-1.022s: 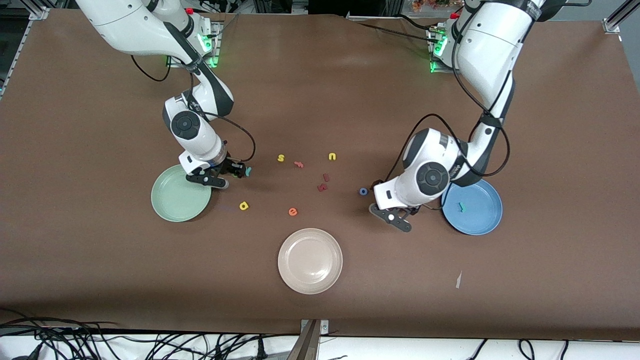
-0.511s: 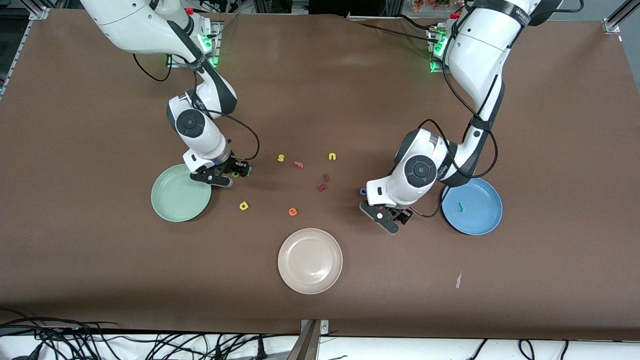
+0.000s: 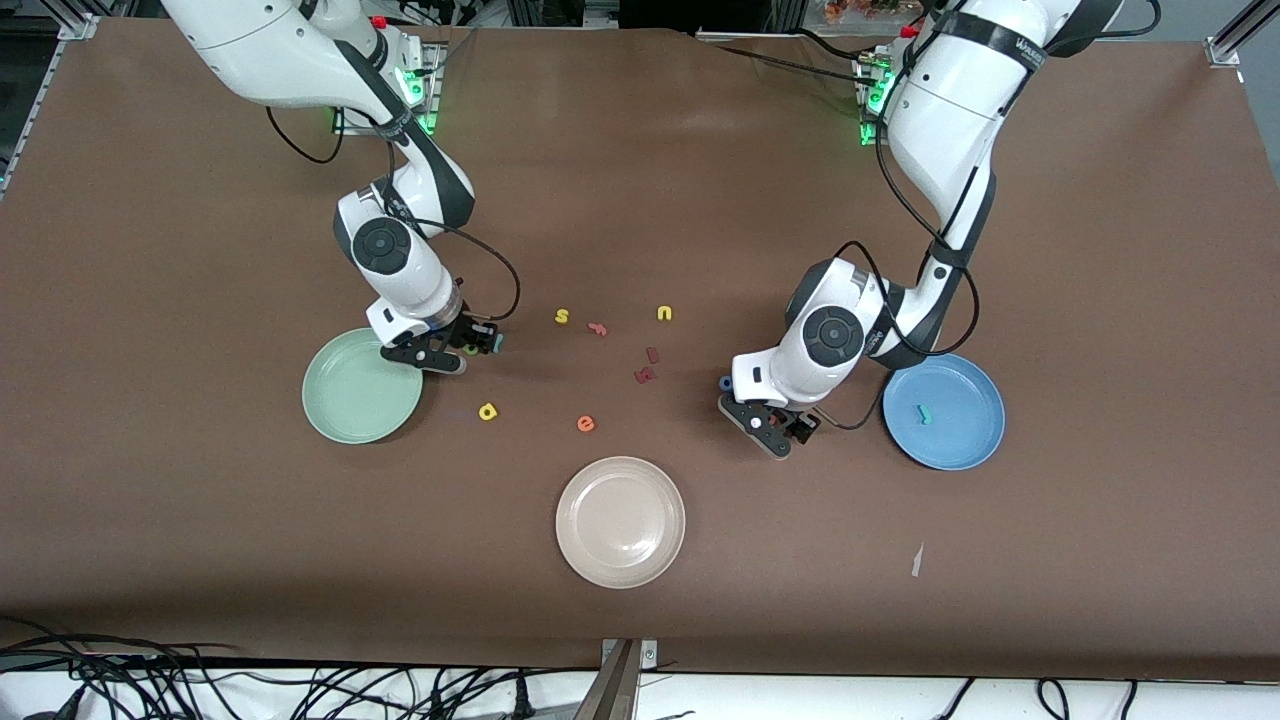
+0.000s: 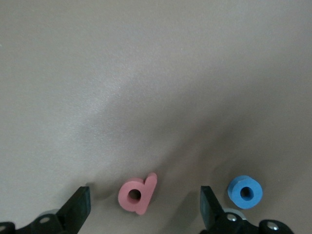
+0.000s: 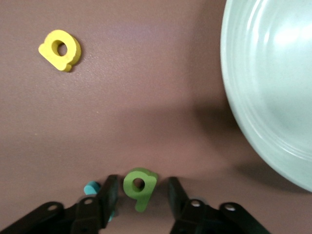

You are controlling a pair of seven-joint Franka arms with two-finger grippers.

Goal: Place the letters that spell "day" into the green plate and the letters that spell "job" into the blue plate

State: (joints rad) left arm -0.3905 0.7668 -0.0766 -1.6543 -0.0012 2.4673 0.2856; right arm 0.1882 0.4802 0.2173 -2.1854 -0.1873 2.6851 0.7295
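Jaws of the right gripper (image 5: pixel 140 195) are narrowing around the olive-green letter (image 5: pixel 140 186), with slim gaps showing on both sides and no clamp yet. A second ago they were standing wider. Jaws of the left gripper (image 4: pixel 144 207) are spread wide, straddling the salmon-red letter (image 4: pixel 138 193) and holding nothing. That arm has been travelling in from the blue plate's edge.

- Surface (image 3: pixel 200 550): brown, filling the front view.
- Green plate (image 3: pixel 340 400): sitting empty at mid-height, toward the right arm's end, just beside the right gripper.
- Blue plate (image 3: pixel 960 440): sitting at mid-height, toward the left arm's end, already carrying the teal "j" (image 3: pixel 922 412).
- Beige plate (image 3: pixel 620 520): lying lower centre, unused.
- Yellow bowl-and-stem letter (image 3: pixel 487 411): waiting near the green plate.
- Teal "y" (image 5: pixel 90 187): peeking out against the right gripper's finger.
- Blue "o" (image 4: pixel 245 191): lying just outside the left gripper's span.

Judgement: both arms are starting picks, so "day" is getting its first letter and "job" its second.
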